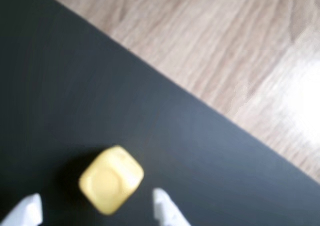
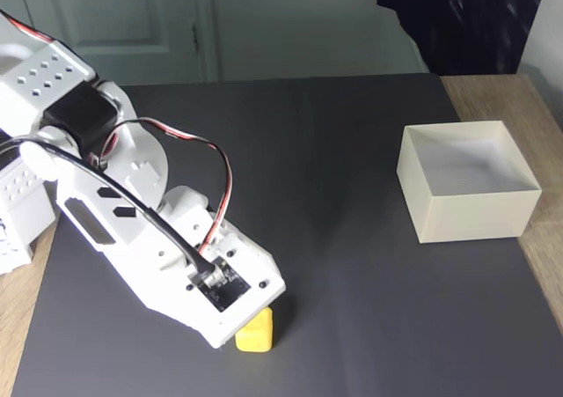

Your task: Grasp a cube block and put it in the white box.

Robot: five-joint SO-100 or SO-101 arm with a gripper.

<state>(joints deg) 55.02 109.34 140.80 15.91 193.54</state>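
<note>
Dark grey mat [image 2: 352,265] covers most of the table in the fixed view; wood tabletop [image 2: 545,265] shows along its right edge and at lower left; in the wrist view the mat edge runs diagonally, wood grain [image 1: 225,45] filling the upper right, blurred; pale door [image 2: 114,18] and a dark cloth-like shape [image 2: 466,18] along the back.

White arm [image 2: 114,203] comes in from the left of the fixed view, reaching down toward the mat's near edge; black servo on its upper part; red, white and black cables loop over it.

White box [image 2: 466,181] sits open-topped at the mat's right edge in the fixed view, well apart from the arm; inside is pale.

Cube block [image 2: 256,331] is yellow, resting on the mat near the bottom edge of the fixed view, partly tucked under the arm's head; well apart from the box.

Gripper [image 1: 97,208]: in the wrist view two white fingertips [image 1: 165,206] stand apart at the bottom edge, cube block [image 1: 111,180] just above and between them, turned corner-on; jaws spread wider than the cube; no contact visible.
</note>
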